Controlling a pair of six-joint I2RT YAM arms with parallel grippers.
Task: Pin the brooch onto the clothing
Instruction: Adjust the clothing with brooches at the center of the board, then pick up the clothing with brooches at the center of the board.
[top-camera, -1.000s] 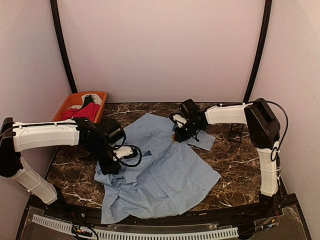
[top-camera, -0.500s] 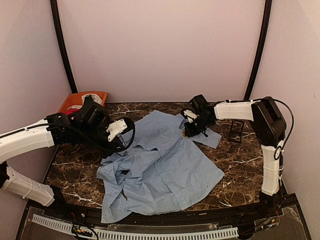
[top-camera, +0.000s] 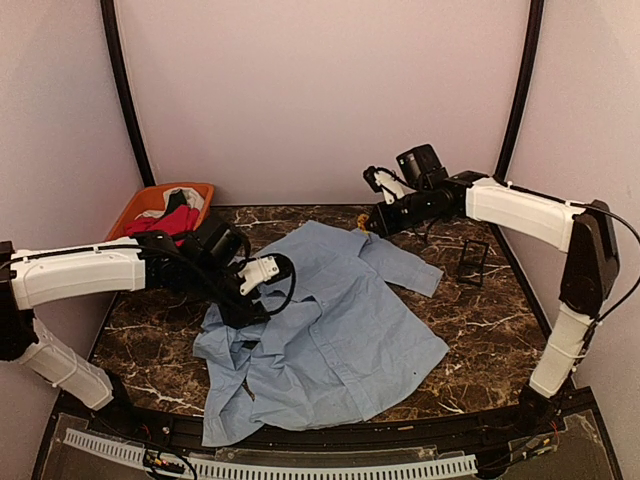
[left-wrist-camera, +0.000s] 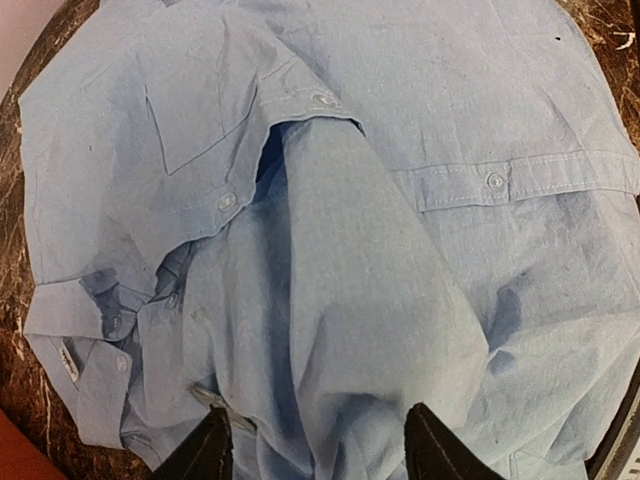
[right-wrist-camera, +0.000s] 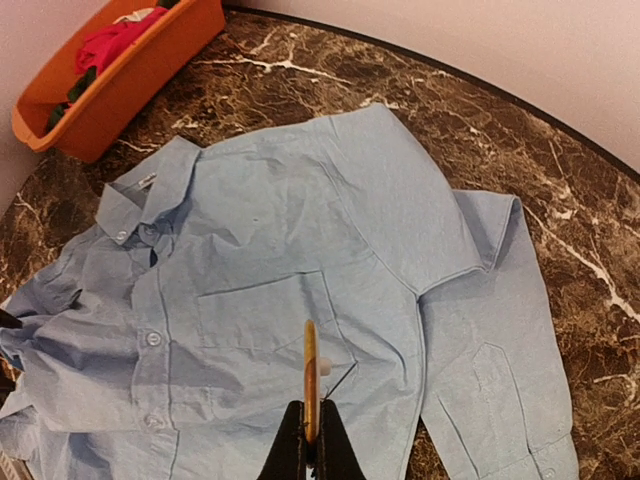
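The clothing, a light blue button-up shirt (top-camera: 340, 330), lies spread and rumpled on the marble table (top-camera: 470, 340). My left gripper (top-camera: 250, 300) hovers over its left front. In the left wrist view the shirt (left-wrist-camera: 330, 200) fills the frame, and the left gripper (left-wrist-camera: 320, 450) is open with a raised fold of fabric between its dark fingertips (left-wrist-camera: 430, 445). My right gripper (top-camera: 368, 222) is held above the far edge of the shirt. In the right wrist view it (right-wrist-camera: 310, 435) is shut on the brooch (right-wrist-camera: 311, 375), a thin gold disc seen edge-on with its pin sticking out, above the chest pocket (right-wrist-camera: 265, 315).
An orange basket (top-camera: 135, 205) with red, black and white garments stands at the back left, also seen as the orange basket (right-wrist-camera: 150, 70) in the right wrist view. A small black stand (top-camera: 472, 262) sits at the right beside the shirt's sleeve (top-camera: 405, 268).
My left gripper has let go of the shirt fabric and opened, staying over the left front. The right arm has lifted up and back from the shirt, still holding the brooch.
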